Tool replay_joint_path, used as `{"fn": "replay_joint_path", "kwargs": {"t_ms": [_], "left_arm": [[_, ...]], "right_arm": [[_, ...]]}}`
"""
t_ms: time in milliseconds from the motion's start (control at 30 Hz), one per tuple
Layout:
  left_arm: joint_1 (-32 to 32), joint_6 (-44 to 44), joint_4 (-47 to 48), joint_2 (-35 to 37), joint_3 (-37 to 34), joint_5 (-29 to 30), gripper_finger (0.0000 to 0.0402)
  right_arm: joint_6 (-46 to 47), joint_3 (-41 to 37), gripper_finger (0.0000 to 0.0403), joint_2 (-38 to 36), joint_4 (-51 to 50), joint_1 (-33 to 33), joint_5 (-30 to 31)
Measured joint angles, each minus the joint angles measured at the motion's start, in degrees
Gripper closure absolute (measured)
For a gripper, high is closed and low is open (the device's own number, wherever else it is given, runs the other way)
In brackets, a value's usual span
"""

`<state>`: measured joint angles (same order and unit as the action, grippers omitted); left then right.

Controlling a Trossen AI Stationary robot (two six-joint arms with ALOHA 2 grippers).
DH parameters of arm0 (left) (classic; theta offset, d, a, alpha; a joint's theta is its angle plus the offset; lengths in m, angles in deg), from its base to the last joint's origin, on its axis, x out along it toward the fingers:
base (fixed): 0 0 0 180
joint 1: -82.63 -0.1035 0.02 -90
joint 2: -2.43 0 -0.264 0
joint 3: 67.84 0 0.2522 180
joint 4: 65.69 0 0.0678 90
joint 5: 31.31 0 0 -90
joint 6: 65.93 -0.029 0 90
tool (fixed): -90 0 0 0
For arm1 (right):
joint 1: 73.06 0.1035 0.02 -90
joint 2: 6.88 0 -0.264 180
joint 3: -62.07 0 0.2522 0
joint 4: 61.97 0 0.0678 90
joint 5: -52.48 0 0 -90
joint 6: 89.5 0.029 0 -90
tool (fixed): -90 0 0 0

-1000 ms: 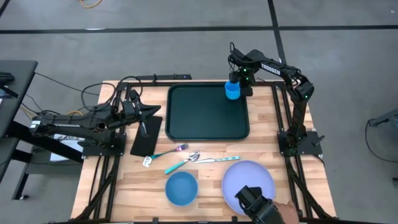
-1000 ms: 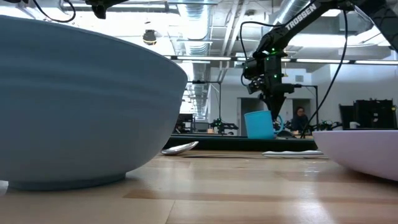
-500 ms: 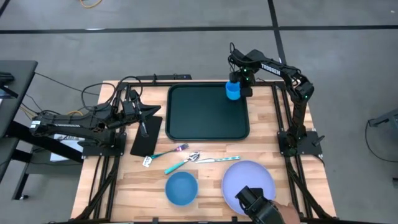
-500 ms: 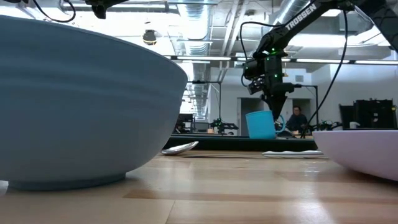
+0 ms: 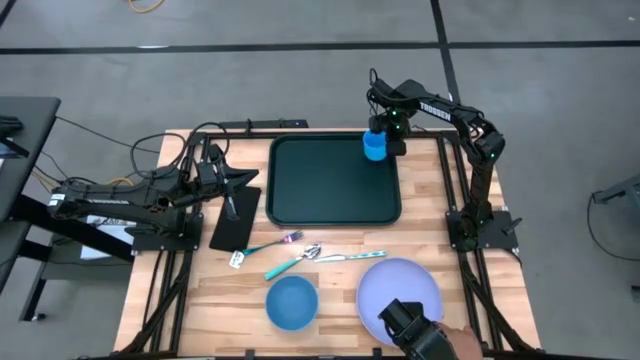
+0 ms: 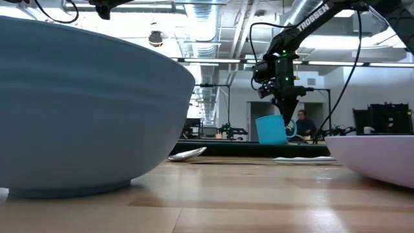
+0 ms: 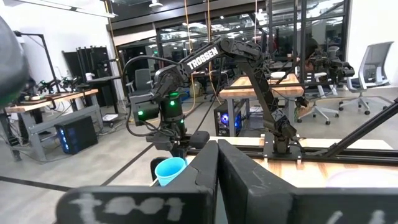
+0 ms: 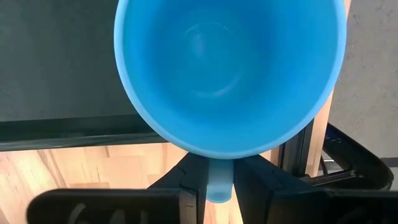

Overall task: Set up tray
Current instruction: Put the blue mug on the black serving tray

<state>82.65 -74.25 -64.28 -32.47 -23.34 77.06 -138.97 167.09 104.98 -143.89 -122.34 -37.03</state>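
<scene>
Right wrist view: my right tool (image 8: 217, 180) pinches the handle of an empty blue cup (image 8: 229, 68) over the far right corner of the bare green tray (image 5: 335, 180) mid-table, cup barely shifted from a second ago; left tool (image 5: 232, 205) shut, idle.

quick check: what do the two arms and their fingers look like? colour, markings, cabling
Both the left arm and the right arm are matte black with jointed links and white TROSSEN lettering on the upper link. Green indicator lights glow at the right arm's wrist. Loose black cables run along it. The right gripper's fingers are flat dark blocks.
</scene>
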Motion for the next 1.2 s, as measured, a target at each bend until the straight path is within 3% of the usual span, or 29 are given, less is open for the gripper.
{"fn": "replay_joint_path", "kwargs": {"t_ms": [1200], "left_arm": [[0.0,0.0,0.0,0.0,0.0,0.0,0.0401]], "right_arm": [[1.4,0.0,0.0346,0.0,-0.2,0.1,1.0]]}}
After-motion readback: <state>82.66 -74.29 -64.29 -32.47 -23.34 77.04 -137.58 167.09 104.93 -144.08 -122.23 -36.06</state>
